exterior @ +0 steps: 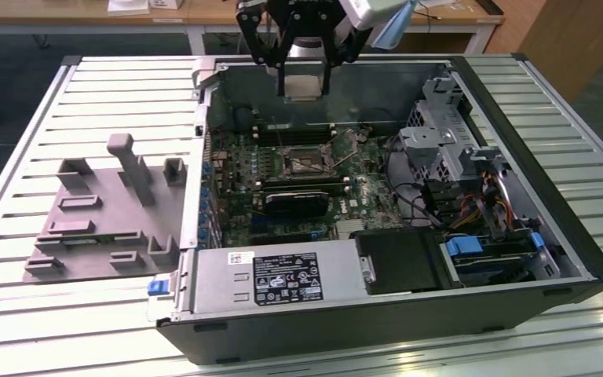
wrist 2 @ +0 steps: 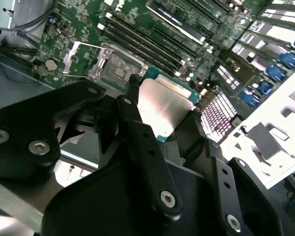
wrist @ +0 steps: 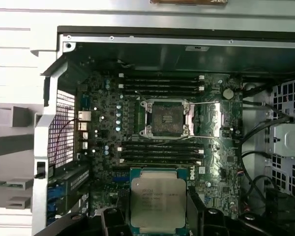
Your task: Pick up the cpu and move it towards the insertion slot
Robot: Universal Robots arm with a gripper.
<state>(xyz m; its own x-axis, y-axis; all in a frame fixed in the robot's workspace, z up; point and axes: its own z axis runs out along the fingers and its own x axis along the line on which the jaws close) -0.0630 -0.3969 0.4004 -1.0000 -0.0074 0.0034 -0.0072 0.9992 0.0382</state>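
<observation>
Above the open computer case (exterior: 385, 314), gripper (exterior: 304, 88) closed on the cpu (exterior: 304, 86), fingers (wrist 2: 137, 128) clamping its opposite edges. Cpu held clear of the motherboard (wrist: 108, 147), metal top visible in both wrist views. Insertion slot (wrist: 166, 118) lies near the board's centre, between the memory slots (wrist: 160, 82).

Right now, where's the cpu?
The cpu is held in the gripper above the open case's far wall in the exterior view, short of the insertion slot, which lies on the motherboard below.
</observation>
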